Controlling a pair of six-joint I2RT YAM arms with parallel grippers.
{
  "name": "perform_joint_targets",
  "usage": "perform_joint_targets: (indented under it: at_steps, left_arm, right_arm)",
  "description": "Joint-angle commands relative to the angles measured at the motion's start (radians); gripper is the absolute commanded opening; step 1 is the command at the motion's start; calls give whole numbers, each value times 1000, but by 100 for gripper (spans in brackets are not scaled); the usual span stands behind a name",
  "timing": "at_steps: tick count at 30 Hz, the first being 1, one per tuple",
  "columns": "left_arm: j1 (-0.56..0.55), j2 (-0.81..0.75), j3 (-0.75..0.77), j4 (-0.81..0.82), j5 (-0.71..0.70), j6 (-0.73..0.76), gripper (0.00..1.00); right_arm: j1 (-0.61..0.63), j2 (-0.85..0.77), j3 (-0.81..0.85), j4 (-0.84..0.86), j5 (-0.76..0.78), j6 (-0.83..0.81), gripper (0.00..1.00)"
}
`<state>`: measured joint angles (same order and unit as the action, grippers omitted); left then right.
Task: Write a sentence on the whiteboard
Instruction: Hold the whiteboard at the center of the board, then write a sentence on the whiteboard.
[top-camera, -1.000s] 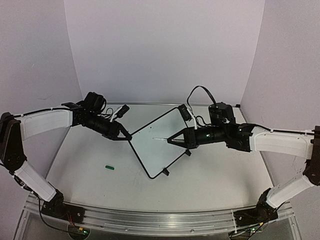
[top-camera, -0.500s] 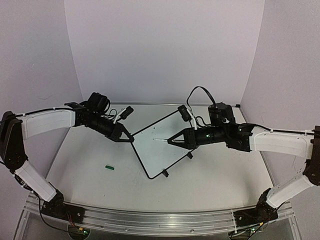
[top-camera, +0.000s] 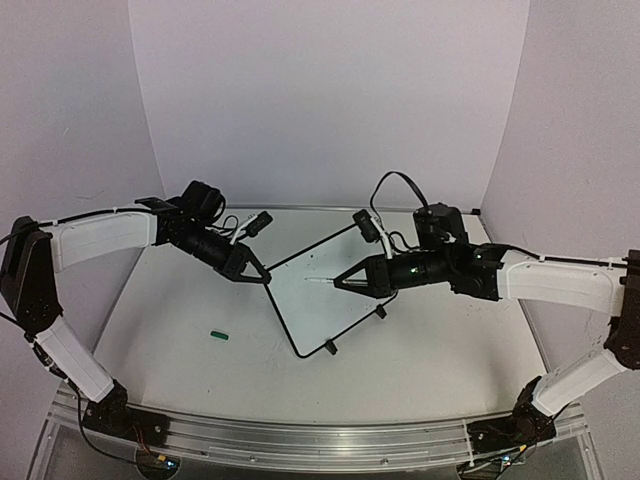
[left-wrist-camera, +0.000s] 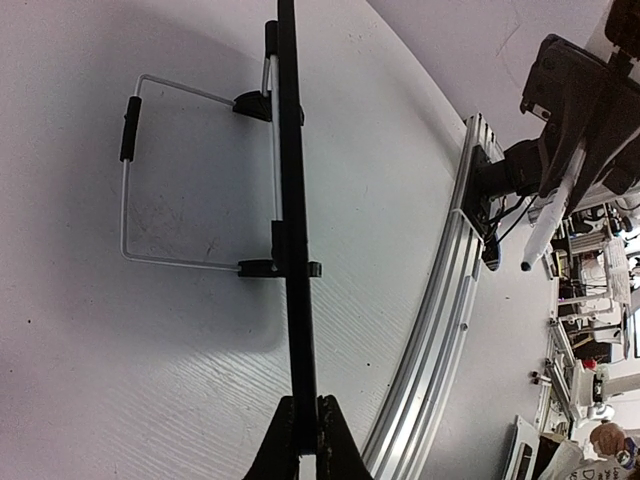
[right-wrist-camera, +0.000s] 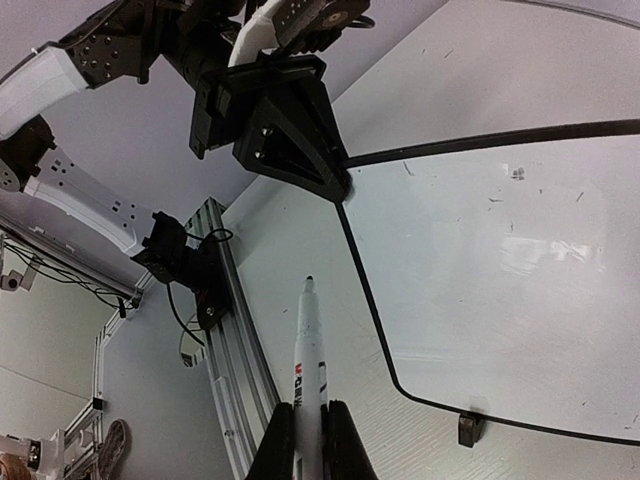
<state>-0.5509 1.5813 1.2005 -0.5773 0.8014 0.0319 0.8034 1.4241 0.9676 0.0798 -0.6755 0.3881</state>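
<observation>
Nearest, on the bench (top-camera: 450, 365) short of the whiteboard (top-camera: 312, 315) and off to its left: 1 small green piece (top-camera: 220, 334), prob. a pen cap, well apart from it. Next the whiteboard itself, 1 only, mid-bench, tipped up w/ its face toward the right arm. It has 2 black feet (top-camera: 330, 346) on its near edge, and the left wrist view shows 1 wire stand (left-wrist-camera: 125, 180) on its back. Can't tell if the feet bear on the bench. The left tool (top-camera: 258, 274) is clamped on the board's left corner, frame pinched between its fingers. The right tool (top-camera: 343, 282) is closed round 1 marker (top-camera: 322, 281), whose long axis is aimed left at the board's face. Its tip is well clear of the held corner and the surface; no contact. The face looks blank bar faint smudges. The right arm is the writing one. Next move, I reckon: tip onto the face, then strokes along the board's long edge, which runs from the held corner to the far right.
</observation>
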Motion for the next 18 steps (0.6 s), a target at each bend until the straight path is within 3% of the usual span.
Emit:
perform_joint_targets:
  at_steps: [1,18]
  left_arm:
    - [-12,24,44,-52,19,65,0]
    - [-12,17,34,-42,-32,64,0]
  right_arm:
    - [16,48,79,6,-17,-40,0]
    - [32,249,222,26,22,-40,0]
